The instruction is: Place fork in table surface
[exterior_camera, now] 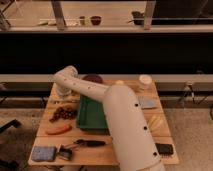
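The light tan wooden table surface point(46, 139) fills the lower middle of the camera view. My white arm reaches from the lower right across the green tray point(90, 117) to the table's far left corner. My gripper point(62, 94) hangs down from the bent wrist there, close above the tabletop, just beyond the dark grapes point(64, 114). I cannot pick out the fork; it is either hidden at the gripper or too thin to tell from the wood.
An orange carrot point(57, 129), a blue sponge point(43, 152) and a black-handled tool point(90, 143) lie front left. A dark bowl point(92, 78) and a white cup point(145, 80) stand at the back. A grey cloth point(148, 102) and a black item point(164, 148) lie right.
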Controlling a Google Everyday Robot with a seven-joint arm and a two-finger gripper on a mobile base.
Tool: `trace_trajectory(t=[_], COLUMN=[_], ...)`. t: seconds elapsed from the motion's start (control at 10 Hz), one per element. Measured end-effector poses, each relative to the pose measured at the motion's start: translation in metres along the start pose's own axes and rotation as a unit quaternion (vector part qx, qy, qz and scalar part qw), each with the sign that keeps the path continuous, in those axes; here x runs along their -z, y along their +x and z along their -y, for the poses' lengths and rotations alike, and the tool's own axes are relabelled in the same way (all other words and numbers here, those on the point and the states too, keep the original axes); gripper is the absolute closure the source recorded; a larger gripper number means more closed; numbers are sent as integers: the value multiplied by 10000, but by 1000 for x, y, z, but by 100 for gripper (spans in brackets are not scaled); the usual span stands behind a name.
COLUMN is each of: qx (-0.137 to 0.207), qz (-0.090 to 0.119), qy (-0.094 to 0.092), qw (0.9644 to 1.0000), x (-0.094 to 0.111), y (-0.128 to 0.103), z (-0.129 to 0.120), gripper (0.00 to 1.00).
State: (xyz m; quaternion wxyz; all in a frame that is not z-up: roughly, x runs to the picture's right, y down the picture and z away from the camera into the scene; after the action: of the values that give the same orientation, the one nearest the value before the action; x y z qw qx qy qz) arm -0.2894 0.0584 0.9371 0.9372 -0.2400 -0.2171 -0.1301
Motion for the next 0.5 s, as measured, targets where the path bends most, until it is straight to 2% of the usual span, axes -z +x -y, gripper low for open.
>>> trace_trajectory(t=[0.3,0.5], qx=[-128,-204], qz=[-33,-27], qy=[1,-21], qw=[9999,9998], x=[-6,-18], y=[1,0], z=[3,8], gripper=[54,54])
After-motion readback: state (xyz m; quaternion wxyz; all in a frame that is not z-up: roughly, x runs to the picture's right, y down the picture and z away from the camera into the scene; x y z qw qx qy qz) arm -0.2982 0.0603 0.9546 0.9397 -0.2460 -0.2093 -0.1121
